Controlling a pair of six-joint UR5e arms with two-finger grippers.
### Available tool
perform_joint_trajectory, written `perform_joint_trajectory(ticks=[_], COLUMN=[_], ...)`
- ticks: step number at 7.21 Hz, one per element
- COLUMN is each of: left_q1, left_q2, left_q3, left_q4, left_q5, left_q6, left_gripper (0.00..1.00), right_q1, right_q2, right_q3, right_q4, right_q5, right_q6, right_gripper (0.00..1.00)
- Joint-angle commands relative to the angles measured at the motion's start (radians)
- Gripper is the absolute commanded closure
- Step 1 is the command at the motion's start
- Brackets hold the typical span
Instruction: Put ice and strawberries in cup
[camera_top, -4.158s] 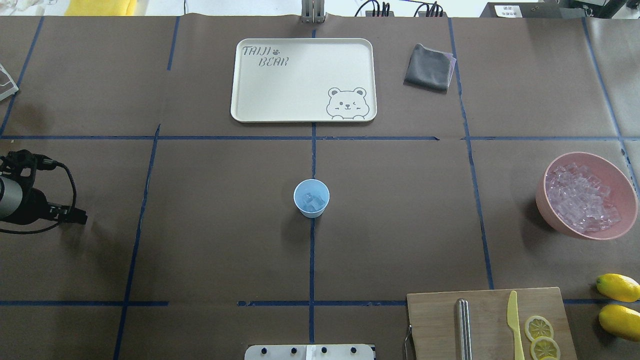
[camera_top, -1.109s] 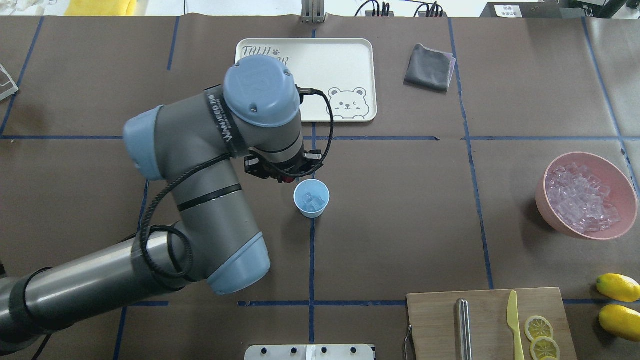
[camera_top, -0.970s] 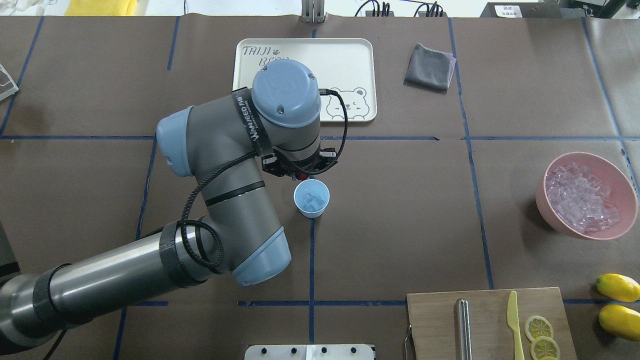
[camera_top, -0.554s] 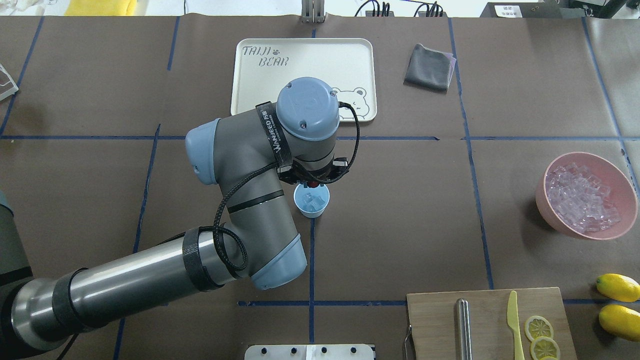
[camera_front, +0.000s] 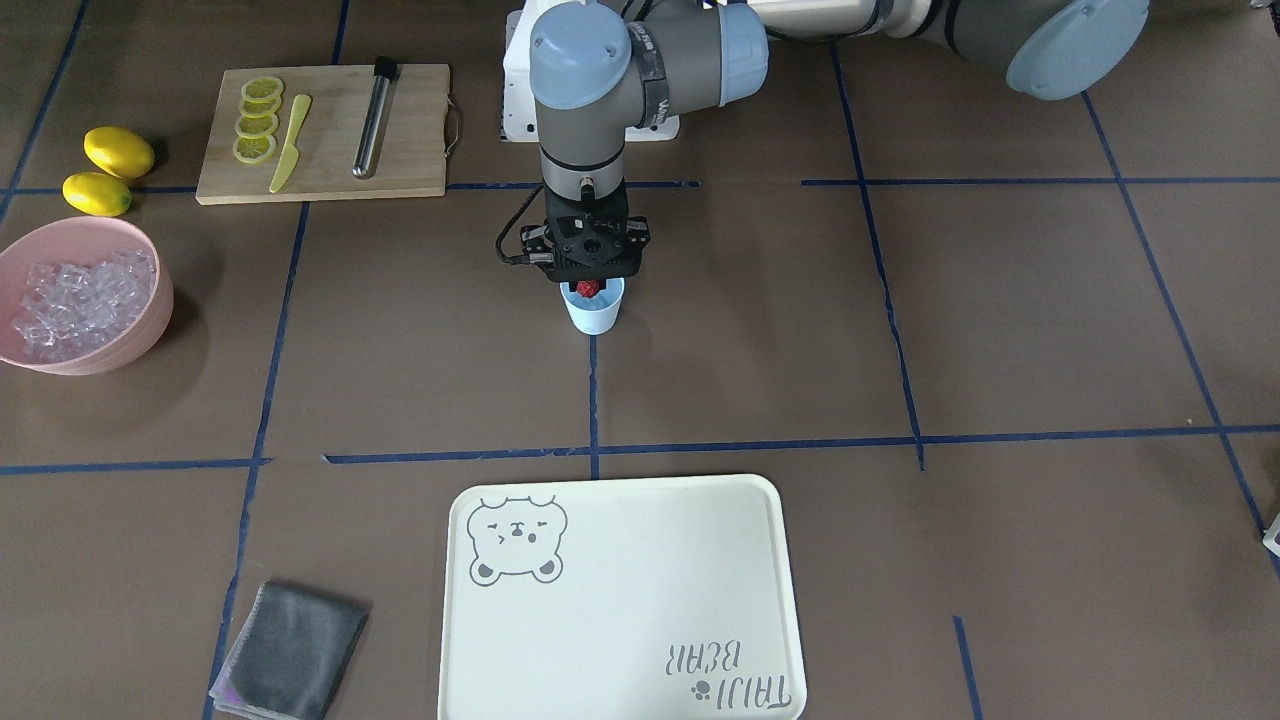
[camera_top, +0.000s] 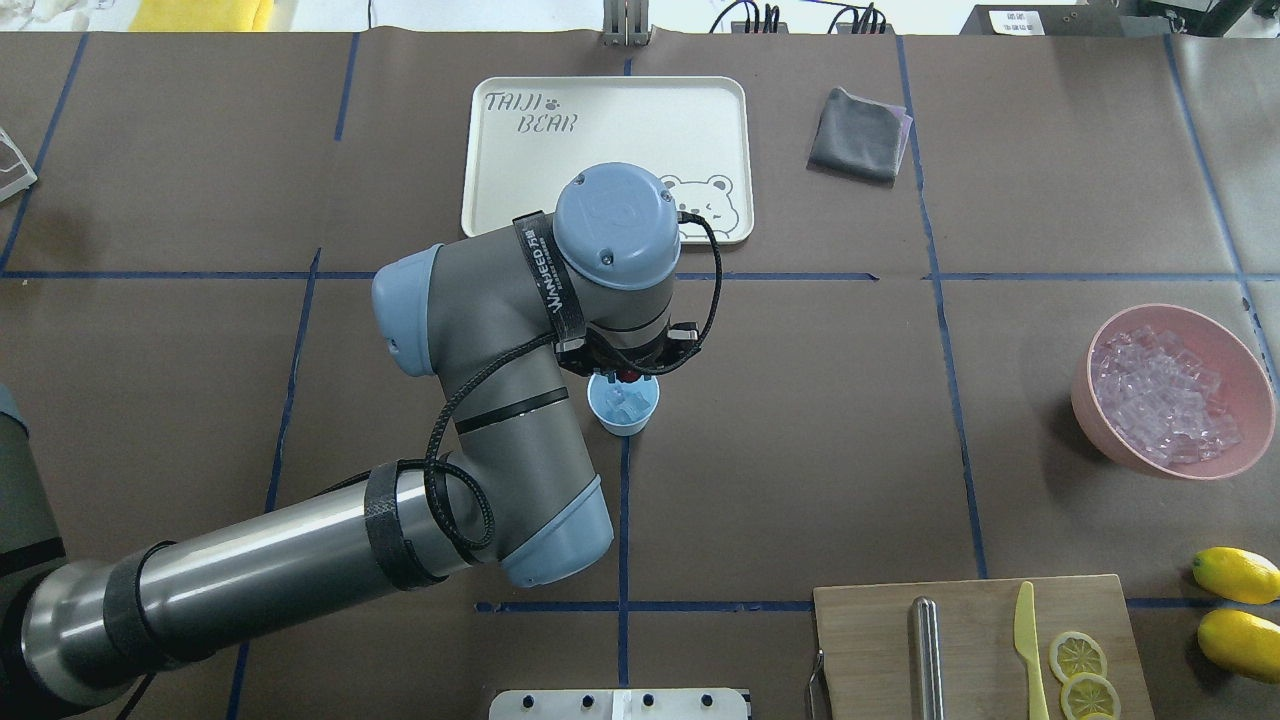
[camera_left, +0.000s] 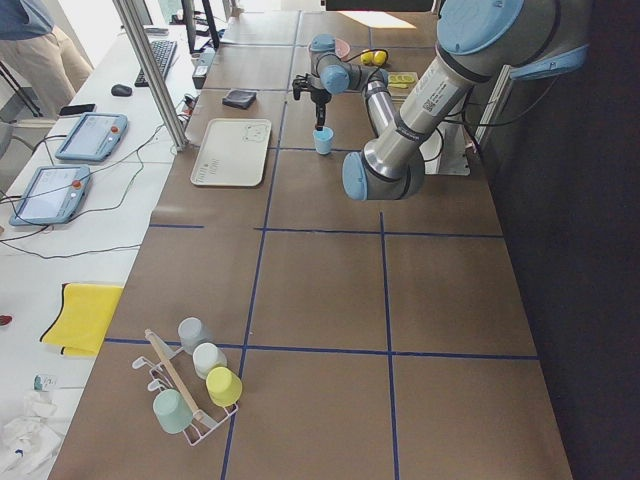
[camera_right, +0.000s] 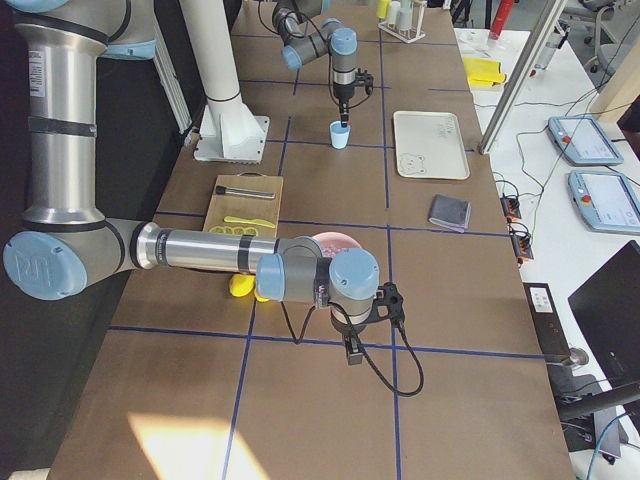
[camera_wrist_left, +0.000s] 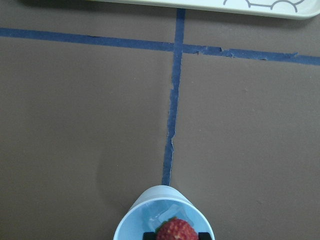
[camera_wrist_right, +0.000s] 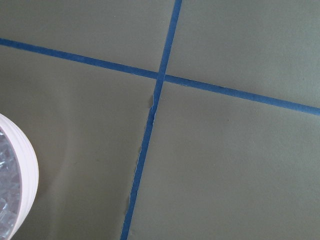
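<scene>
The overhead camera looked down from behind the robot: small light blue plastic cup (camera_top: 622, 429) central, cream rectangular tray (camera_top: 610, 130) at twelve o'clock. The front camera faced it, tray at six. Side cameras looked along the brown papered table (camera_left: 330, 280) from each end. The left wrist camera sat close above the cup, the right's beside the round pink bowl (camera_front: 150, 335).

Small light blue plastic tumbler (camera_top: 625, 418): mouth blocked from above by the left gripper (camera_front: 590, 287) (small red strawberry (camera_wrist_left: 176, 231) pinched between its fingers). Robot's-left approach barred by the grey left arm (camera_top: 500, 350). Far side: cream rectangular tray (camera_top: 610, 120), set apart. Bare brown-paper table (camera_top: 800, 420) runs from tumbler to pink bowl (camera_top: 1085, 400) heaped with clear ice cubes (camera_top: 1160, 390); wooden cutting board (camera_top: 870, 640) near right.
</scene>
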Motion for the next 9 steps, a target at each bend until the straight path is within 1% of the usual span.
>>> perform_joint_trajectory(ticks=[1,3,4,5,6,7,8,9], left_q1=[0.001,-0.001,-0.001,-0.008,-0.062,-0.138,-0.227,-0.32], left_q2=[0.001,0.001,0.048,0.144,0.235,0.306,0.366,0.418], left_q3=[-0.004,-0.023,-0.068,-0.163,-0.27,-0.362,-0.433,-0.47], left_q4=[-0.001,0.01,0.015,0.028,0.092,0.17,0.232,0.286], left_q5=[0.001,-0.001,-0.002,-0.014,-0.045,-0.113,-0.173,-0.221], left_q6=[0.005,0.008,0.014,0.119,0.251,0.378,0.511,0.646], left_gripper=[0.0,0.0,0.0,0.0,0.0,0.0,0.0,0.0], right_q1=[0.0,0.0,0.0,0.0,0.0,0.0,0.0,0.0], right_q2=[-0.002,0.0,0.0,0.0,0.0,0.0,0.002,0.002], right_q3=[-0.001,0.001,0.001,-0.001,-0.001,0.001,0.001,0.001], right_q4=[0.0,0.0,0.0,0.0,0.0,0.0,0.0,0.002], right_q5=[0.0,0.0,0.0,0.001,0.001,0.003,0.003,0.0], right_q6=[0.0,0.0,0.0,0.001,0.003,0.008,0.02,0.017], right_gripper=[0.0,0.0,0.0,0.0,0.0,0.0,0.0,0.0])
